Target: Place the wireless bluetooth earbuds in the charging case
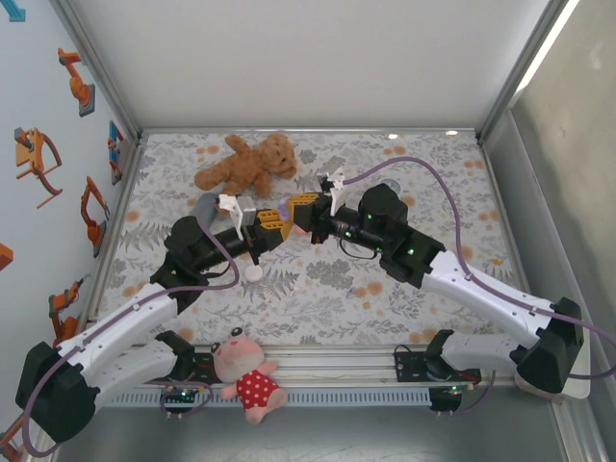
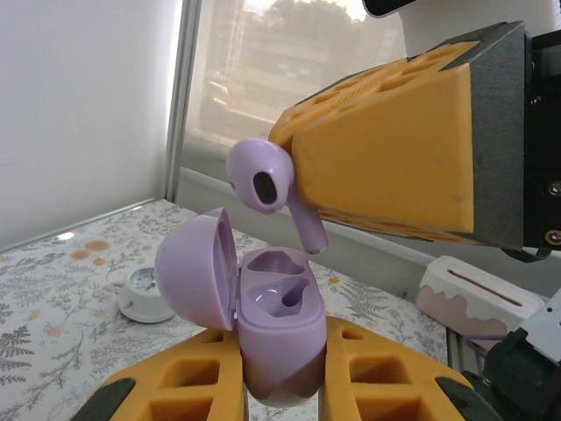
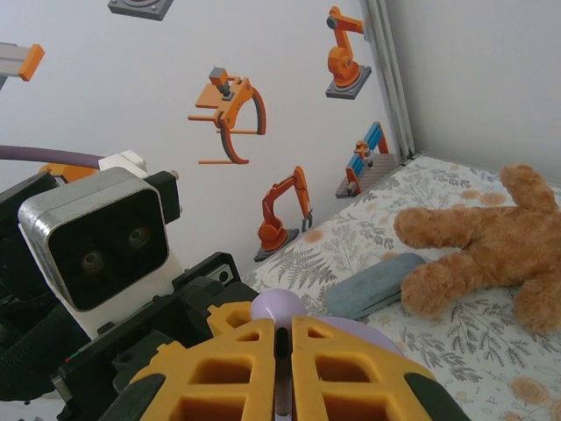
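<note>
My left gripper (image 2: 282, 335) is shut on the purple charging case (image 2: 280, 351), held upright with its lid (image 2: 197, 267) swung open to the left. Both moulded sockets of the case show and look bare. Just above the case hangs a purple earbud (image 2: 263, 180), stem pointing down at the sockets. My right gripper (image 3: 282, 331) is shut on that earbud (image 3: 279, 307), pinching its stem between the orange fingers (image 2: 394, 149). From above, the left gripper (image 1: 277, 223) and the right gripper (image 1: 296, 205) meet tip to tip over the middle of the patterned cloth.
A brown teddy bear (image 1: 248, 164) lies at the back of the cloth, with a flat grey-blue case (image 1: 205, 205) to its left. A small white round object (image 1: 253, 273) sits below the left gripper. A pink doll (image 1: 248, 371) leans on the front rail. A pink-and-white box (image 2: 478, 298) stands nearby.
</note>
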Robot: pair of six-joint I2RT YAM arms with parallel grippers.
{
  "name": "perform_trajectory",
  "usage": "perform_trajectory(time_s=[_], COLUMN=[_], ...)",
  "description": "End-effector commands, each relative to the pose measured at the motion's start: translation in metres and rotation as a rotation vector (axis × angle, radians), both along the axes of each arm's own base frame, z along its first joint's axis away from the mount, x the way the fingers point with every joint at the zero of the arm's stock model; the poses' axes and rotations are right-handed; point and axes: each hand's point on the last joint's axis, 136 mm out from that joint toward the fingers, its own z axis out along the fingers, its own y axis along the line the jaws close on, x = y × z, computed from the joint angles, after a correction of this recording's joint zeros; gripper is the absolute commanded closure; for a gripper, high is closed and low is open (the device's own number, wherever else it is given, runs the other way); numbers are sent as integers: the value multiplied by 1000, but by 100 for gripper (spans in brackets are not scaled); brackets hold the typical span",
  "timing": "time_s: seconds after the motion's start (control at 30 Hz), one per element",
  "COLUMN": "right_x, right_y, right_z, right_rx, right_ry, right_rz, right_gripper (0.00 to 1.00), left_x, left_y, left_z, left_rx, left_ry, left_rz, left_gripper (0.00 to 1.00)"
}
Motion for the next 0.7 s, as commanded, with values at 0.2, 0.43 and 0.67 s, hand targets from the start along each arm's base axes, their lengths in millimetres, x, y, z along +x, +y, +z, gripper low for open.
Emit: perform_trajectory(time_s=[0.2,0.43,0.67], right_x=[-5,-4,-2], right_y=[4,5,4], right_z=[20,13,6], right_rx=[32,15,-8], right_ry=[-50,-39,-33], right_rz=[16,14,0], right_gripper=[90,90,90], left_x=[-8,-9,-9], left_y=[0,0,1], left_z=[25,25,27], left_rx=[-32,-30,-31], left_ry=[-79,-80,-85], left_rz=[-27,-27,-24], left_gripper=[99,99,99])
